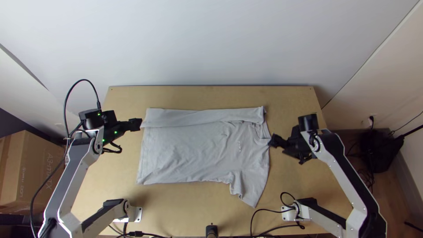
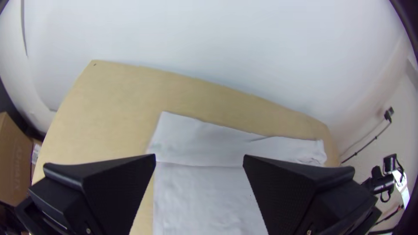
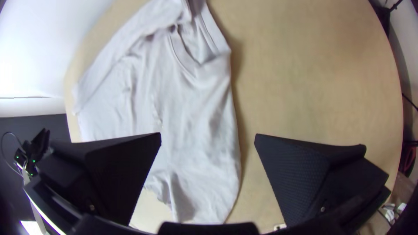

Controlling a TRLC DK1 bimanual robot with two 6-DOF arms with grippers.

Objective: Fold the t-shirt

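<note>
A light grey t-shirt [image 1: 194, 150] lies on the table, its far side folded over in a long strip [image 1: 194, 117] toward the near edge. Its collar points right, and one sleeve [image 1: 251, 189] spreads toward the near right. By the shirt's far left corner is my left gripper [image 1: 140, 124]; my right gripper [image 1: 271, 141] is beside the collar end. In the left wrist view, the left gripper [image 2: 199, 157] is open above the shirt [image 2: 204, 196]. In the right wrist view, the right gripper [image 3: 208, 135] stands open over the shirt's edge [image 3: 217, 130], with nothing held.
The wooden table [image 1: 211, 94] extends around the shirt, with bare surface at the far edge and both sides. A white wall [image 1: 211, 44] rises behind it. A cardboard box [image 1: 31, 172] stands off the table at the left. Cables [image 1: 273, 227] run along the near edge.
</note>
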